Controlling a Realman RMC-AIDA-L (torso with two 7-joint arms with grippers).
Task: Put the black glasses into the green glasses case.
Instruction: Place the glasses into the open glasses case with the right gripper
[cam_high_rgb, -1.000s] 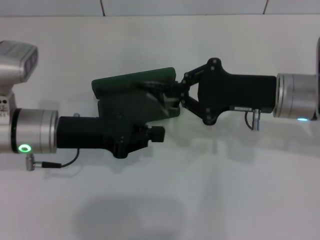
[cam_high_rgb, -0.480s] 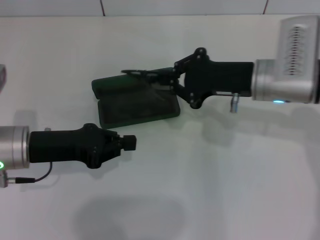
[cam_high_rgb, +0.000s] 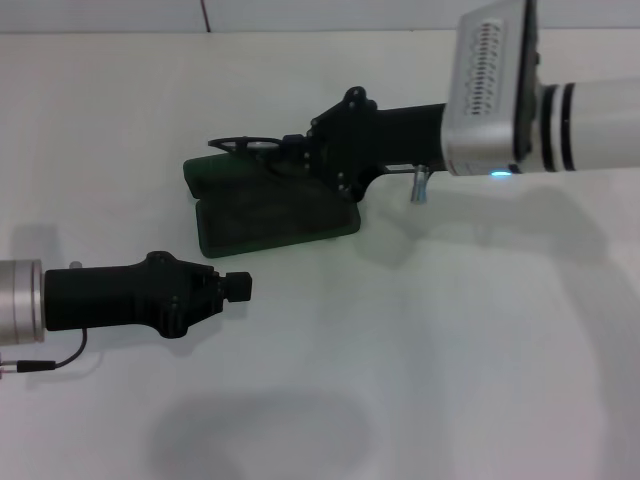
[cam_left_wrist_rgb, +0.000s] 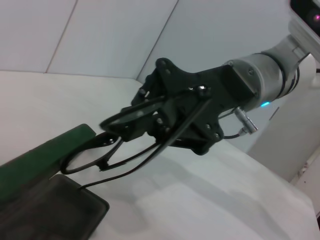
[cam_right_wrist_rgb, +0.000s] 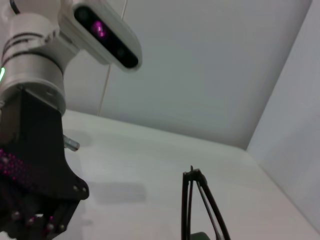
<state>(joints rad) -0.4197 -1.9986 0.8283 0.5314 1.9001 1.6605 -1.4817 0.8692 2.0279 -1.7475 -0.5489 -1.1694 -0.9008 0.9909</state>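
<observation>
The green glasses case (cam_high_rgb: 262, 222) lies open on the white table, its lid (cam_high_rgb: 215, 172) folded back on the far side. My right gripper (cam_high_rgb: 297, 156) is shut on the black glasses (cam_high_rgb: 245, 145) and holds them in the air over the lid's far edge, lenses pointing left. The left wrist view shows the right gripper (cam_left_wrist_rgb: 150, 117) gripping the glasses (cam_left_wrist_rgb: 90, 156) above the case (cam_left_wrist_rgb: 40, 157). The glasses' temple arms (cam_right_wrist_rgb: 198, 200) show in the right wrist view. My left gripper (cam_high_rgb: 240, 287) is shut and empty, in front of the case and to its left.
The white table (cam_high_rgb: 420, 360) spreads on all sides of the case. A white wall (cam_high_rgb: 370, 12) runs along the back. The right arm's silver wrist (cam_high_rgb: 500, 90) hangs high over the right half of the table.
My right gripper has carried the glasses left and back, over the lid. My left arm has pulled back to the left, away from the case.
</observation>
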